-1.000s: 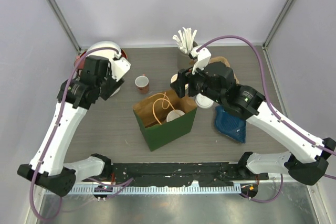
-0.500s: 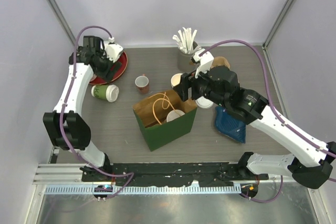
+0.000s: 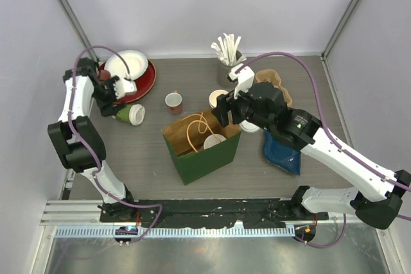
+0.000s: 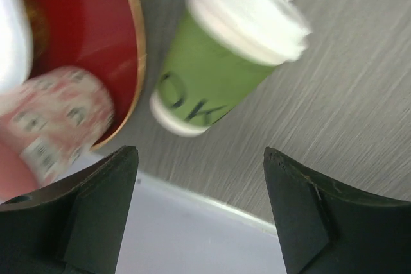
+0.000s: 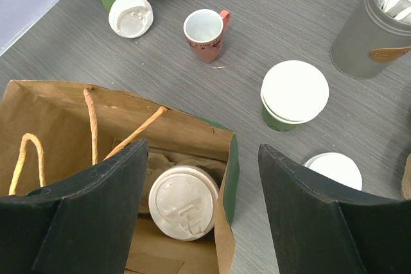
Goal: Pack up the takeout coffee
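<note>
Left pincer (image 4: 199, 153): spread wide, nothing between the fingers. It hangs low at the table's far-left edge.
Just ahead of it: a small green paper cup with a round white plastic lid (image 4: 215, 72) lies on its side on the grey wood-grain table (image 4: 347, 126). Its base points toward the pincer and its lid away. We see no contact with either finger.
Beside that cup: the rim of a round red tray (image 4: 87, 27) sits just next to the cup's base. A pink patterned tumbler (image 4: 54, 123) lies on the tray, blurred.
Right pincer (image 5: 202, 147): spread wide, holding nothing. It hovers over the open mouth of a brown paper bag with green outer sides and tan handles (image 5: 51, 110).
In the bag: a second cup with a white embossed lid (image 5: 184, 201) stands upright at the bottom, lid up. Its body is hidden.
Beyond the bag: a third green cup with a flat white lid (image 5: 294, 93) stands upright on the table, near the bag's far corner. A loose-looking white lid (image 5: 334, 170) is near it. We cannot tell whether a cup is under it.
Further out: a small red-and-white handled cup (image 5: 205, 33) stands open between the bag and the tray. A grey canister of white sticks (image 5: 372, 30) stands at the far side.
</note>
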